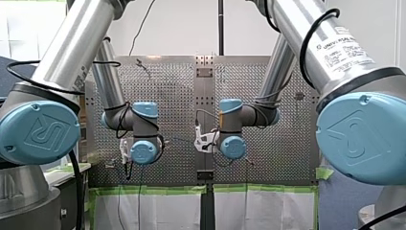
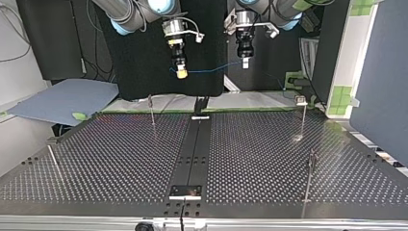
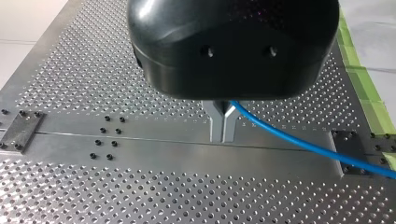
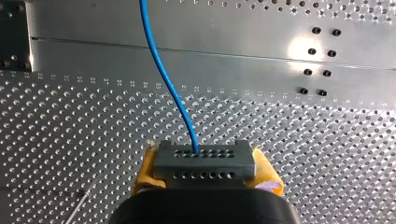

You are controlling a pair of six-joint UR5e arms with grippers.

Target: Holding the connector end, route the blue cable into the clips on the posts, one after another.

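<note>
The grey connector (image 4: 204, 161) is clamped between the yellow pads (image 4: 145, 171) of the right gripper (image 4: 204, 164), so the blue cable (image 4: 168, 88) leaves straight ahead of it. Further along, the cable is pinched by the closed metal fingers (image 3: 217, 125) of the left gripper (image 3: 223, 127), probably to steady the span. The posts (image 2: 152, 109) stand well below both grippers, with apparently no clip threaded yet.

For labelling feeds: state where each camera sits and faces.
Front: behind the shoulders, facing over the table; my left arm, my right arm show.
Top: across the table, facing back; my right gripper and my left gripper show.
Left wrist: on my left arm, looking down its fingers.
Right wrist: on my right arm; its pads grip the connector.
Shared: blue cable, top and both wrist views.
</note>
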